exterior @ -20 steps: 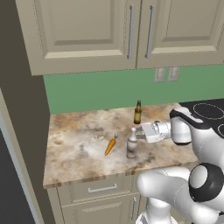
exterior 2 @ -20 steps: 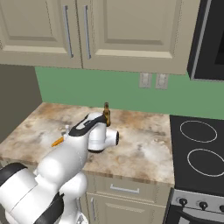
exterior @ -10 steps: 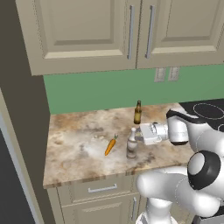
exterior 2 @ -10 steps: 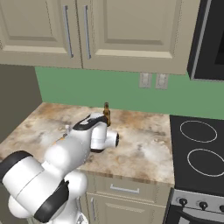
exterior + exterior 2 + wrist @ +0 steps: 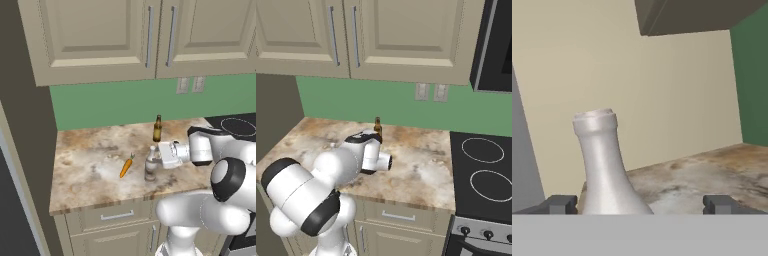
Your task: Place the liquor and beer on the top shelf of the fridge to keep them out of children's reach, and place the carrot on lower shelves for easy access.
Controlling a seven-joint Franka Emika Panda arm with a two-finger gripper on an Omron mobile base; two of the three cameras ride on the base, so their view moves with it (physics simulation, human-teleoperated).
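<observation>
a: while the two-finger gripper (image 5: 639, 204) sits level w/ the counter, where's the pale grey-white broad-bodied liquor bottle (image 5: 604, 165)?

b: upright on the marbled countertop (image 5: 90, 165), between the jaws but nearer the left tip. jaws wide apart, gripping nothing.

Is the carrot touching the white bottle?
Apart. The left base view shows bare counter between the carrot and the white bottle.

left base: behind-left, looks down 1 o'clock | right base: behind-right, 11 o'clock | share counter (image 5: 90, 170) | hand: level, near liquor (image 5: 604, 165)
</observation>
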